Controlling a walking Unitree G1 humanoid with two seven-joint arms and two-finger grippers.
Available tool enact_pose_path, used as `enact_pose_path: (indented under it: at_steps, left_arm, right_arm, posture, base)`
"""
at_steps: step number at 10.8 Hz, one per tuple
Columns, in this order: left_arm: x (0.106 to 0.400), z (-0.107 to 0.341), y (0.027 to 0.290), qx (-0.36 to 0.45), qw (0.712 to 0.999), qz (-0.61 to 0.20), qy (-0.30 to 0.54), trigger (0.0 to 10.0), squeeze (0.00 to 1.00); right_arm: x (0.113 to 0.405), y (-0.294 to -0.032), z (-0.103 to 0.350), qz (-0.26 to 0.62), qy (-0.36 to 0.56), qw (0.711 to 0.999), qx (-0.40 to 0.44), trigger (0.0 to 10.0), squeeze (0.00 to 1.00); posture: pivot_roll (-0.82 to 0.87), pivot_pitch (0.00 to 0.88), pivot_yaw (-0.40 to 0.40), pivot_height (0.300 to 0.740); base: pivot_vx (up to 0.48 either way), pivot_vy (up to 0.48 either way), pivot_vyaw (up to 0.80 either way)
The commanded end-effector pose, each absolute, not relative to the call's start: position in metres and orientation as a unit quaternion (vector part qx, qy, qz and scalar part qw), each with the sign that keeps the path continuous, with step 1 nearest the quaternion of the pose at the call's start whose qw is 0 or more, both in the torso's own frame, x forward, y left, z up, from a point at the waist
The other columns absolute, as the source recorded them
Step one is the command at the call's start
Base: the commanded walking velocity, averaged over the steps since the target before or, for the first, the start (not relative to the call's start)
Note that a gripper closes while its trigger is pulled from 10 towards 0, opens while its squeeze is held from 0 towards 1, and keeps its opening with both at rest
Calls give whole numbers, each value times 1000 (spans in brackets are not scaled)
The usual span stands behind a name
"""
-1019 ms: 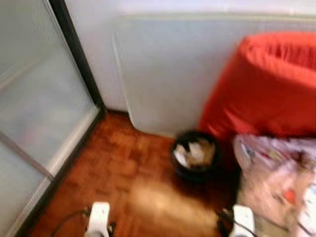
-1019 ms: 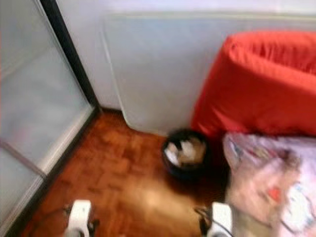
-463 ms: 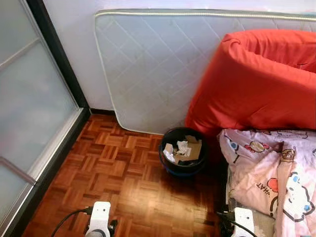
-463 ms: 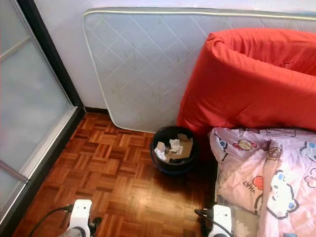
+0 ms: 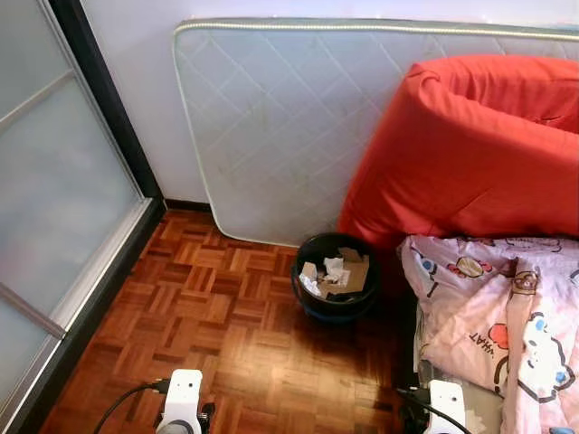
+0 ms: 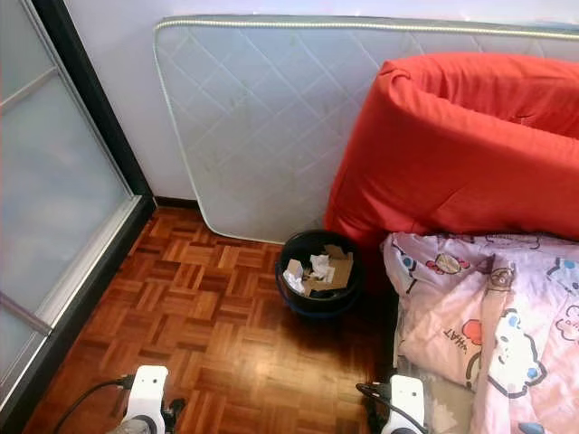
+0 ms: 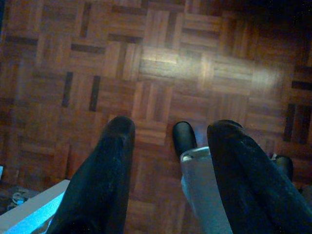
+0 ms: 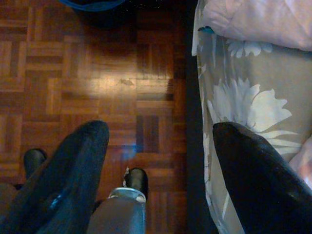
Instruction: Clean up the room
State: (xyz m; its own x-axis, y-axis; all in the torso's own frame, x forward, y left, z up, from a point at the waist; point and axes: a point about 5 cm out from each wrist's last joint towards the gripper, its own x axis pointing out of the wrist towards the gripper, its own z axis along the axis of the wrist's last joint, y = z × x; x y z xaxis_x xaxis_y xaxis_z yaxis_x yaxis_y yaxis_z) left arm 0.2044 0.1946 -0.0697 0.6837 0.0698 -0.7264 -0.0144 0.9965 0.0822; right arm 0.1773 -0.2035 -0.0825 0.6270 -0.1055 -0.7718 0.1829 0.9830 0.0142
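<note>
So the mattress (image 5: 271,136) is propped upright against the wall, probably to free up floor, with a red duvet (image 5: 470,154) slumped against it. The bin (image 5: 336,277) sits on the parquet (image 5: 208,316) right at the mattress foot, touching the duvet, and it's stuffed with crumpled paper and cardboard (image 5: 336,274). Left gripper (image 7: 165,161) hangs over the floor and right gripper (image 8: 156,161) over the bed's edge, fingers spread, holding nothing

Glossy wood parquet floor (image 5: 226,316); quilted cloth mattress (image 5: 271,127); bin (image 5: 336,276) w/ crumpled paper (plus cardboard); frosted glass door (image 5: 54,190).
</note>
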Motion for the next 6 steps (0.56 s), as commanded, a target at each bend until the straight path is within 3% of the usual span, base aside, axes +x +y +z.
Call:
enact_pose_path:
  at_steps: [1,6]
  left_arm:
    - [197,-74,198,35,910,27,412,10000,0]
    - [197,-74,197,32,911,28,411,10000,0]
  right_arm:
    - [172,-202,-85,-77,437,895,45,10000,0]
    - [171,-202,-86,-73,442,893,42,10000,0]
  posture:
    - [-14,104,2,740]
    - [-12,103,0,740]
  base:
    - [0,0,-775]
    - [0,0,-775]
